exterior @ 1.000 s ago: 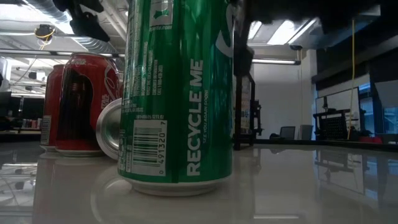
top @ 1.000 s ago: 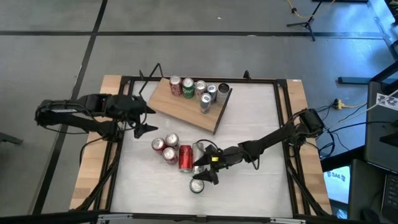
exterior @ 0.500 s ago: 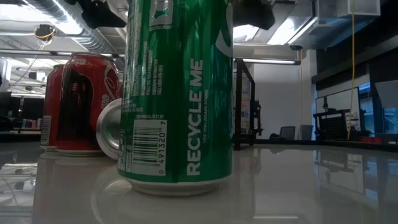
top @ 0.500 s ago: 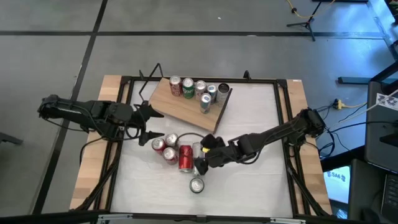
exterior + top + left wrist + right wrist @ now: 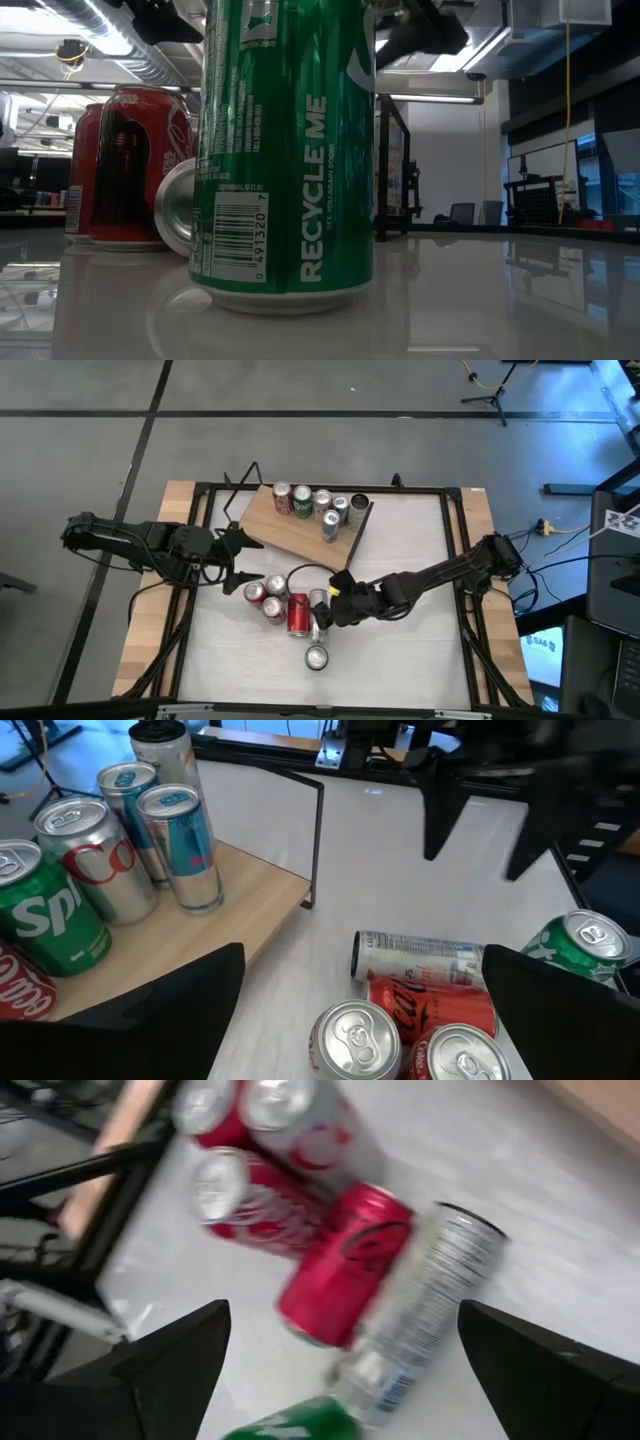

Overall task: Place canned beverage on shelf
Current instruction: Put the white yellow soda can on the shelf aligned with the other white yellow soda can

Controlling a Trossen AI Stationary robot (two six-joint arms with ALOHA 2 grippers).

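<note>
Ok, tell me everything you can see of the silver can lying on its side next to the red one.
The slim silver can lies flat on the pale tabletop, its long side against the tipped red can. It looks like bare aluminium with small dark print and a dark rim at one end. The high view places it near the table's middle, in front of the shelf. The open right gripper hovers over it with nothing held; whether a finger touches the can I cannot tell.
</note>
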